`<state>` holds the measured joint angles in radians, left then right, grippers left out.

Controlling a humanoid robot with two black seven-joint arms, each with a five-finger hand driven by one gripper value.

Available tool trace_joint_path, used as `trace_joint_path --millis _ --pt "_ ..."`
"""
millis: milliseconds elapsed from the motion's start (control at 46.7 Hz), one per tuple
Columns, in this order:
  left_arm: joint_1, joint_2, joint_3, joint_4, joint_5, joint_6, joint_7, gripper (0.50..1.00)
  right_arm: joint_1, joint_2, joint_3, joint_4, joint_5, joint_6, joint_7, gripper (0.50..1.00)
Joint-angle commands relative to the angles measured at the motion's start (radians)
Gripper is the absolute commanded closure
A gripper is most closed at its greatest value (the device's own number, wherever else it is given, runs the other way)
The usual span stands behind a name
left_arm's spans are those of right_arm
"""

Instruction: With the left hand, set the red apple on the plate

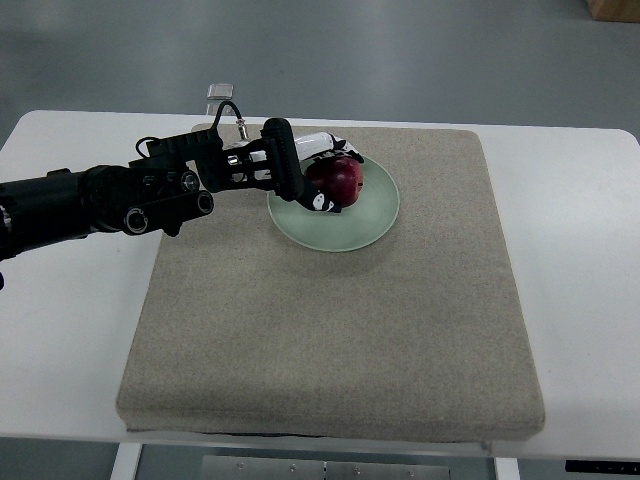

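White table [580, 250], beige mat [330, 330]; left robot hand [318, 175] grips apple [342, 180] over plate [365, 225].

Lab-like space: white table [570, 200], bare grey floor [400, 50].

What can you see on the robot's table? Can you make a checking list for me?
Surface: white table with a beige mat on top.
Job's things: red apple over the pale green plate, on the mat.
Clutter: small clear object at the table's far edge.
Hands: left hand wrapped around the apple; right hand nothing seen.
Cables: black wire looping on the left arm.
Surroundings: grey floor; brown box corner top right.
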<state>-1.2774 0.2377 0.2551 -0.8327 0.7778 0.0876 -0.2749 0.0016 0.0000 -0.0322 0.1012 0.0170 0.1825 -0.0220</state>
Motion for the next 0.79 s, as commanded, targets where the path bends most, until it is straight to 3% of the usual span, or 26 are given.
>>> trace_joint_path --millis 0,86,471,535,770 --pt "0.006 -0.003 0.0 0.0 0.0 0.0 -0.001 0.722 0.0 0.0 0.0 0.0 0.0 0.0 0.001 0.568" --pt "0.007 -0.003 0.0 0.0 0.0 0.0 -0.001 0.652 0.0 0.0 0.0 0.0 0.0 0.0 0.001 0.568" --pt "0.009 -0.003 0.001 0.007 0.0 0.0 -0.003 0.613 0.0 0.0 0.0 0.0 0.0 0.0 0.001 0.57" --pt "0.009 -0.003 0.001 0.007 -0.002 0.0 -0.003 0.57 0.0 0.0 0.0 0.0 0.0 0.0 0.001 0.57" --pt "0.009 -0.003 0.001 0.037 -0.008 0.0 -0.003 0.568 0.0 0.0 0.0 0.0 0.0 0.0 0.001 0.568"
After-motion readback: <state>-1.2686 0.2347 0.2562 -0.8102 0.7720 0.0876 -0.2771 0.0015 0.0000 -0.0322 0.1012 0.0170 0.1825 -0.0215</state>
